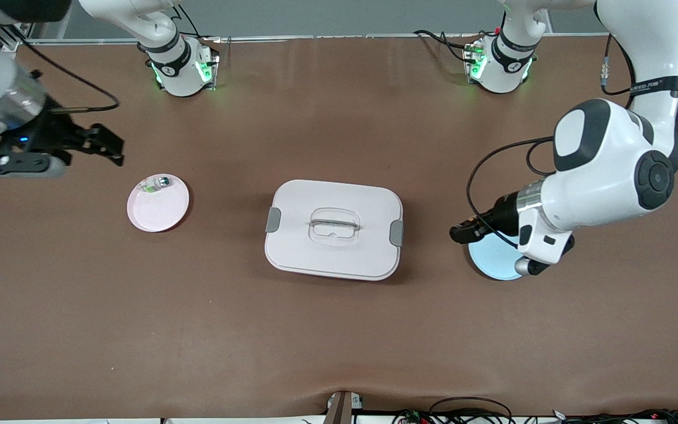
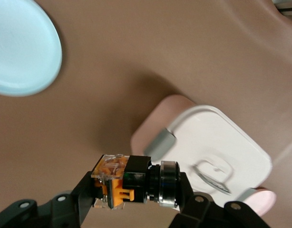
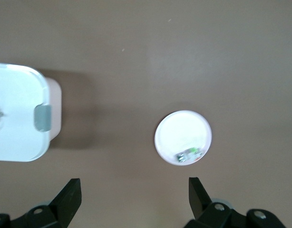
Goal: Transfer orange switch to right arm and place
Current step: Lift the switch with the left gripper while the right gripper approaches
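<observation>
The orange switch [image 2: 131, 183] is pinched sideways between the closed fingers of the left gripper [image 1: 462, 231], lifted over the table beside the blue plate [image 1: 492, 259], so its ends stay free for a handover. The right gripper [image 1: 100, 144] hangs wide open and empty near the pink plate [image 1: 159, 209], which carries a small green part [image 1: 153, 185]. A lidded box [image 1: 334, 229] sits between the plates.

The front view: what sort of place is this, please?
Probably a robot test bench: two white arms bolted to a brown table, loose cables along its edge, and only a lidded box and small plates as props.
</observation>
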Robot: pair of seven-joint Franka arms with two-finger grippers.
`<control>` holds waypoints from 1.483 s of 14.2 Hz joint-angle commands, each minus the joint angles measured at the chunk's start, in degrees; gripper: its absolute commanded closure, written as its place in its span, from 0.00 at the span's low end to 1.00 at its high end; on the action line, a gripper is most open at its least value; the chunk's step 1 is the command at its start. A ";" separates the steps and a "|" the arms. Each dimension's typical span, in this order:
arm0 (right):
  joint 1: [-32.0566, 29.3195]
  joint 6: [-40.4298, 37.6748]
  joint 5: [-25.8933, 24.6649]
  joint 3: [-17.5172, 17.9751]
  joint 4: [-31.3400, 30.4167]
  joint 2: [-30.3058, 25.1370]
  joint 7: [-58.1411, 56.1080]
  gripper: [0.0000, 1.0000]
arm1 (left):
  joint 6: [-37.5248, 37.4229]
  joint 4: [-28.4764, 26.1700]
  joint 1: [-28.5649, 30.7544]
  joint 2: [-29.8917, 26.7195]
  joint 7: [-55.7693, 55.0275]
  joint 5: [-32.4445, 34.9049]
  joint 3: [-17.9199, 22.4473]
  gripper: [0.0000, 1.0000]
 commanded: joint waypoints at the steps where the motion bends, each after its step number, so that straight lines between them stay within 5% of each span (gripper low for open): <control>1: 4.33 -1.91 -0.28 -0.68 1.03 0.14 3.57 0.00 | -1.21 3.48 -0.15 0.67 -9.31 -1.12 -3.75 1.00; 4: 9.33 -1.21 0.77 -0.59 0.77 0.15 4.27 0.00 | -0.50 5.15 -0.24 1.03 -16.00 -4.01 -8.06 1.00; 9: 10.58 3.96 11.75 -0.59 -2.47 -0.47 14.55 0.00 | 9.14 5.51 -6.89 2.17 -28.04 -9.47 -9.65 1.00; 14: 11.19 20.46 22.46 -0.59 -16.07 -6.96 15.53 0.00 | 26.63 5.60 -15.34 4.98 -39.65 -10.18 -9.74 1.00; 21: 12.60 42.00 33.63 -0.51 -30.85 -14.70 14.91 0.00 | 34.03 5.60 -20.45 7.01 -49.77 -10.35 -9.48 1.00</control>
